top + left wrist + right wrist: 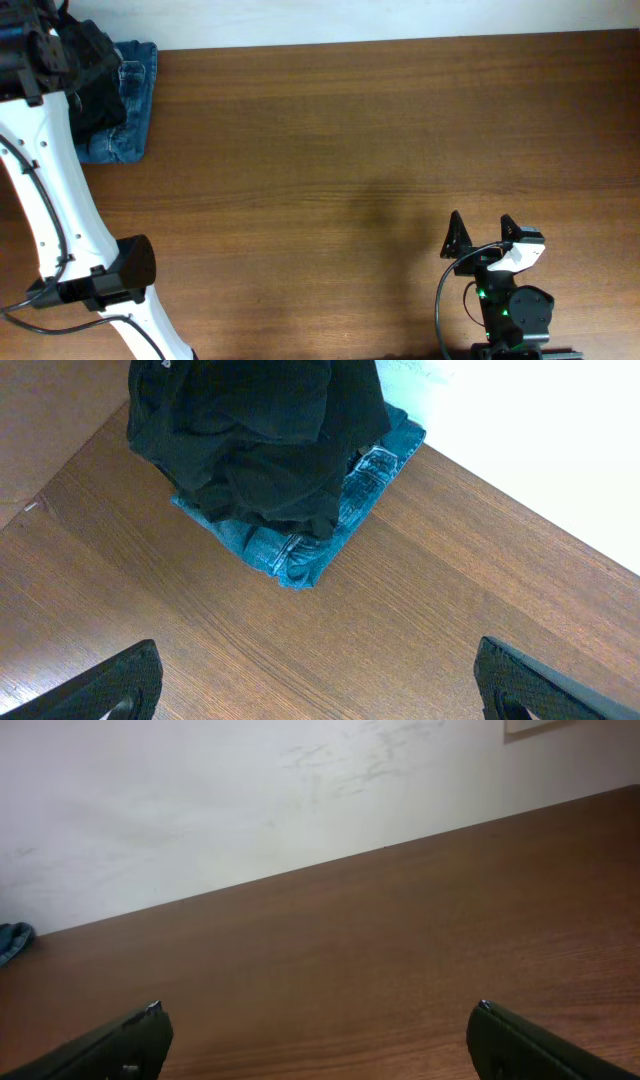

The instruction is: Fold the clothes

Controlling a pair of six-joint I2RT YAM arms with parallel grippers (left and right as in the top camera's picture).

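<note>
The clothes (250, 450), a blackish-green T-shirt, lie crumpled in a heap on folded blue jeans (345, 510) at the table's far left corner. In the overhead view the same dark heap (100, 95) shows partly under my left arm (45, 170). My left gripper (318, 650) hovers just short of the heap, open wide, with only bare wood between its fingers (125, 685). My right gripper (481, 225) stands open near the table's front right, far from the clothes, with nothing in it (319, 1010).
The jeans (135, 100) reach the table's back edge by the white wall (540, 440). A blue corner of the jeans (12, 940) shows at the far left of the right wrist view. The brown wooden table (330, 150) spreads between the two arms.
</note>
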